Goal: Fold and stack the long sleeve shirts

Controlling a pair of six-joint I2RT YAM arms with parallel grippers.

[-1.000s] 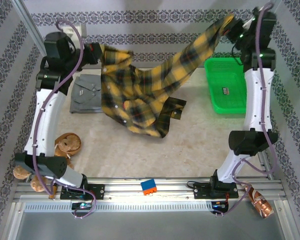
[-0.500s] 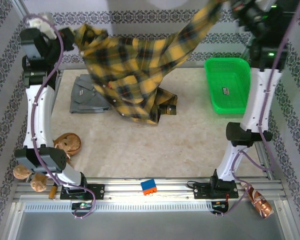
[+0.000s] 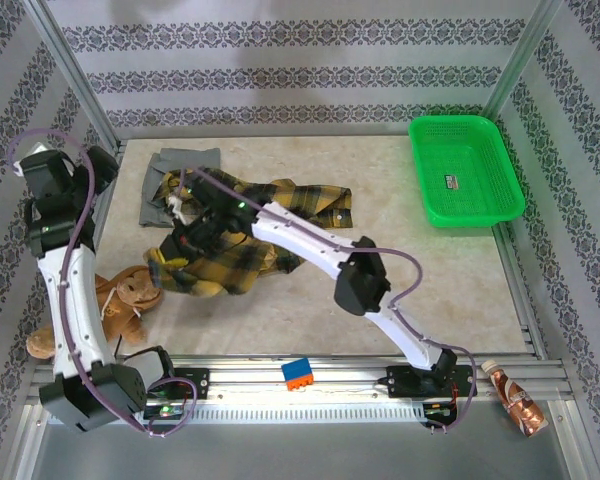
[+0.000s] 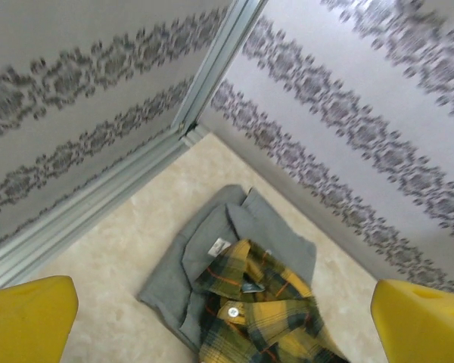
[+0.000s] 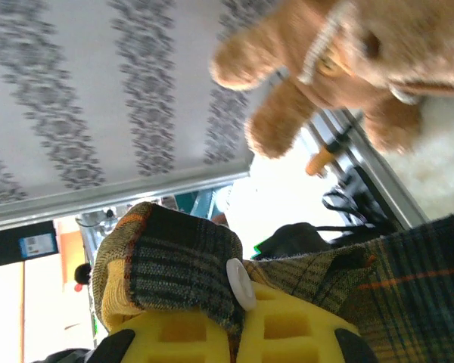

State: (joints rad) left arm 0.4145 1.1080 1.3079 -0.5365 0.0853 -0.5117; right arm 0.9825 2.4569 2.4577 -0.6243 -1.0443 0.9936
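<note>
Plaid flannel bunched over grey shirt edge
Right jaws pinch its buttoned edge; left jaws open, empty, above both.

**Left arm**: rises from its base along the left edge of the table, with the wrist raised at the far left.
**Left hand**: yellow fingers spread wide with nothing between them, aimed down toward the far left corner.
**Right arm**: elbow bent over mid-table, white forearm stretched out to the left and low.
**Right hand**: jaws closed, pinching a fold of the plaid shirt.
</note>
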